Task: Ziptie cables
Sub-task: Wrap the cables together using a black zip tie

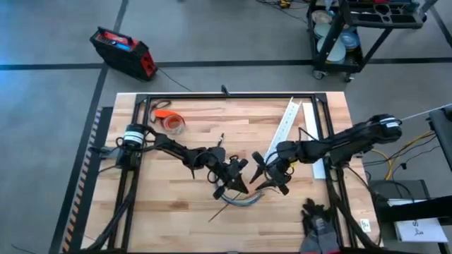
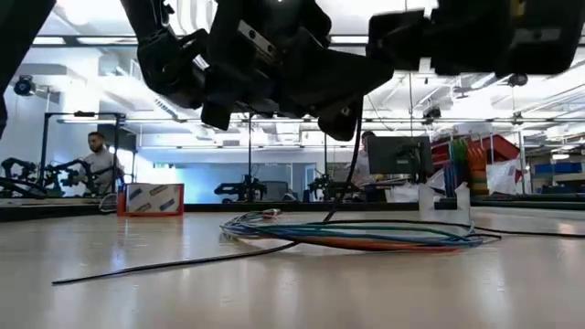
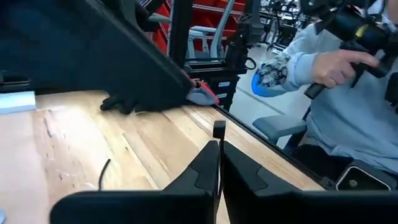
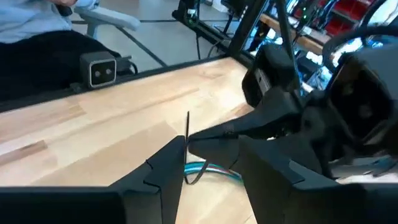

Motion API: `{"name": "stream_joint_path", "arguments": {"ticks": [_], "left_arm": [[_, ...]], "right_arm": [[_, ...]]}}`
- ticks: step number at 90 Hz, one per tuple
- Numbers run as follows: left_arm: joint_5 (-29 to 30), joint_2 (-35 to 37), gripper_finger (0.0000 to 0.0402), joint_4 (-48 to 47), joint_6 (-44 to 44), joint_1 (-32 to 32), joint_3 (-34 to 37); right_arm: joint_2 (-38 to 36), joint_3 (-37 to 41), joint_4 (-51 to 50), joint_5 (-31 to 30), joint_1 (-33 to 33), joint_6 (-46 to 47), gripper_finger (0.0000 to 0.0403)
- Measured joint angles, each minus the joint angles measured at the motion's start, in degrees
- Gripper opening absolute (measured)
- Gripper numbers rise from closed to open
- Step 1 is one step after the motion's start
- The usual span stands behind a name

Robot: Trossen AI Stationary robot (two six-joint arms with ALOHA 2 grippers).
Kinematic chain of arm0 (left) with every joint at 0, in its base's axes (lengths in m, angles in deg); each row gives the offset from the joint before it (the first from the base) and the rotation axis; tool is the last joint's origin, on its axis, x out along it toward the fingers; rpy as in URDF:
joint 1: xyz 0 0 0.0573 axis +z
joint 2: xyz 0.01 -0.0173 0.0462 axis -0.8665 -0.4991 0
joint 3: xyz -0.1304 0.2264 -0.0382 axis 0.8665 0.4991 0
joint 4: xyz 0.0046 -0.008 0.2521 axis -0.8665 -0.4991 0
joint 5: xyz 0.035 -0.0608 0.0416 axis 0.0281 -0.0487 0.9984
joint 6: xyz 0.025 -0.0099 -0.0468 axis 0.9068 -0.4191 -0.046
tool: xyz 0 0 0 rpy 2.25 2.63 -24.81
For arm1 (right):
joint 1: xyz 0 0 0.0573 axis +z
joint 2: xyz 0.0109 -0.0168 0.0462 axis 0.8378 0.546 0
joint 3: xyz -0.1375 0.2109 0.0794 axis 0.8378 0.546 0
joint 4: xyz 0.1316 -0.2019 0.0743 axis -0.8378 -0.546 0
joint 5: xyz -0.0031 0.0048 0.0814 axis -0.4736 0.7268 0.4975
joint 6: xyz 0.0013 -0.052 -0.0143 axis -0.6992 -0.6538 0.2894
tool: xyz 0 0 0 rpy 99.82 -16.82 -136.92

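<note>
Dark left gripper [image 1: 236, 180] sits mid-table, fingers pinched together on the head end of the ziptie [image 3: 219, 130]; the small square head pokes out above the closed fingertips in the left wrist view. Right gripper [image 1: 272, 182] is just at its 3 o'clock, tips facing it. In the right wrist view it looks open around the thin dark tail of the ziptie, which stands up past the near finger [image 4: 163, 171], and the far finger stands off to the side, so the tail is not gripped.

Cables [image 1: 240, 200] lie flat on the wood at about 6 o'clock from both grippers, a loose green/blue/dark bundle. Low view shows the strip dropping from the grippers down to the bundle, and a long dark strand trailing off along the table.

White slotted channel [image 1: 285, 127] is at 1 o'clock, orange tape roll [image 1: 171, 123] at 10 o'clock, both well apart.

Risks, as I read it:
- tail misses the head slot, because both ends are thin and floppy
- strip slips out of the right gripper under pull
- loop closes on only some wires, since the bundle is spread out
- grippers collide, as they are near each other
</note>
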Motion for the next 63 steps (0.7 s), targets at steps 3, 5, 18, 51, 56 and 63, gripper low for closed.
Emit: {"name": "stream_joint_path", "arguments": {"ticks": [3,5,18,51,56,63], "left_arm": [[1.1,0.0,0.0000,-1.4,-0.1,0.0,0.0],[1.6,0.0,0.0000,-2.1,-0.1,0.0,0.0],[3.8,-0.1,0.0000,-4.7,-0.6,0.0,0.0],[6.9,-0.1,0.0000,-5.6,2.9,-1.1,0.3],[7.4,-0.1,0.0000,-5.4,3.1,-1.6,0.3],[9.0,-0.1,0.0000,-5.5,3.2,-2.3,0.3]], "right_arm": [[1.0,-0.6,0.7,0.0,0.0,0.2,0.0128],[1.6,-0.9,0.7,-0.1,0.0,0.6,0.0127],[3.8,-1.6,0.4,0.0,-0.4,2.1,0.0119],[4.1,-0.9,-1.2,-0.6,-0.5,0.8,0.0097],[4.1,-0.7,-1.4,-1.8,-0.5,0.6,0.0094],[3.8,-0.6,-1.5,-2.6,-0.5,0.6,0.0090]]}}
